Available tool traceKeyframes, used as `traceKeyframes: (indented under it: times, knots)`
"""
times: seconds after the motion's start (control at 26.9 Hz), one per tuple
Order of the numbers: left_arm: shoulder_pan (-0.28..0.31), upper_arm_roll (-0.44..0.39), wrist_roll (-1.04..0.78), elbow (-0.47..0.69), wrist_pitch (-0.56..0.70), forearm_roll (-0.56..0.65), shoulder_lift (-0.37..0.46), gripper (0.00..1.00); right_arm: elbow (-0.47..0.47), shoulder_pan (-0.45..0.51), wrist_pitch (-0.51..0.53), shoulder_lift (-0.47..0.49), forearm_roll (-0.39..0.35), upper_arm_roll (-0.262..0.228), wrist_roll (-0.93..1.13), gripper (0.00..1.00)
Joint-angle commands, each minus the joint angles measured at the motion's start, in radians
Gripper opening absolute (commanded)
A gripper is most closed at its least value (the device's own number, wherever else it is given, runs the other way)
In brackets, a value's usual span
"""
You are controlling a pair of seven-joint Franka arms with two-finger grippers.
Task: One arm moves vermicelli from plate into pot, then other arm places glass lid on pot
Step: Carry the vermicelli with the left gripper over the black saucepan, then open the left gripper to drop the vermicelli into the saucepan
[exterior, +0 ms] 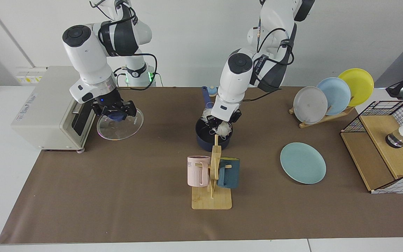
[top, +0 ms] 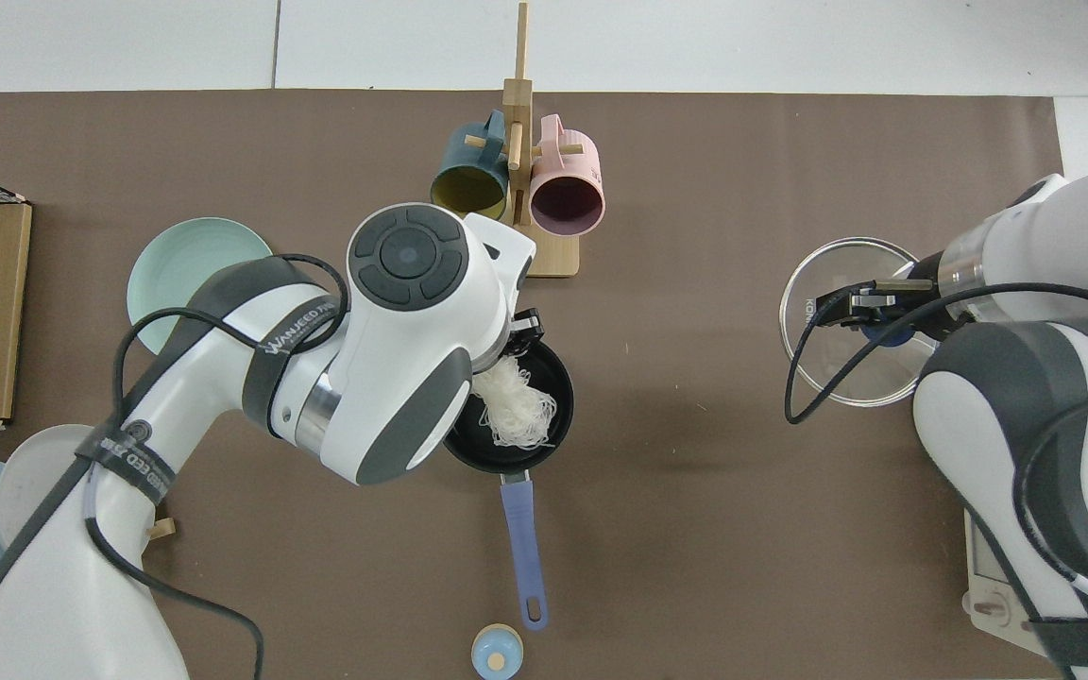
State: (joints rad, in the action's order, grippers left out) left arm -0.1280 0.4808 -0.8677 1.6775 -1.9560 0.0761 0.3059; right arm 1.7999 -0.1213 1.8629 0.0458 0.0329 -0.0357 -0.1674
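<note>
Brown paper matting (exterior: 117, 196) is covering the white table where both Franka arms are working. At the centre, the small navy pot (exterior: 201, 140) is sitting with its long blue handle (top: 522, 552) pointing toward the robots. The left gripper (exterior: 219, 123) is hovering right over the pot's mouth, its fingers pinching the vermicelli (top: 516, 408); the white threads are hanging from the fingers above the pot's black interior. The teal-green plate (exterior: 303, 163) is lying bare on the mat, well apart from the pot, on the side of the left arm's base.

Across the mat, the right gripper (exterior: 114, 111) is reaching down over the glass lid (exterior: 119, 125), its fingers closing around the blue knob (top: 882, 331). The lid is held off the mat, though how far above it is not clear; it is just beside a white toaster oven (exterior: 47, 108).

A wooden mug tree (exterior: 212, 182) is standing in front of the pot on the camera's side, carrying a pink mug (exterior: 198, 170) and a dark teal mug (exterior: 228, 173). A dish rack (exterior: 322, 115) near the plate is holding a grey plate (exterior: 310, 105), a pale blue plate (exterior: 333, 96) and a yellow plate (exterior: 357, 85) on edge. A wire basket with a wooden board (exterior: 387, 147) is occupying the table's edge beyond them.
</note>
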Motion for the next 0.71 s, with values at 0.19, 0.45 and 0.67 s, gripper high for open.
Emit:
traceKeyframes:
  times: [0.19, 0.45, 0.67]
  knots:
    - [-0.050, -0.013, -0.063, 0.252, -0.197, 0.028, -0.094, 0.00, 0.006, 0.017, -0.014, -0.012, 0.024, 0.007, 0.023, 0.00]
    - [-0.050, -0.011, -0.086, 0.269, -0.221, 0.039, -0.093, 0.00, 0.009, 0.019, -0.016, -0.014, 0.024, 0.007, 0.025, 0.00]
    - [-0.053, -0.010, -0.085, 0.272, -0.231, 0.039, -0.085, 0.00, 0.010, 0.019, -0.016, -0.014, 0.024, 0.007, 0.023, 0.00]
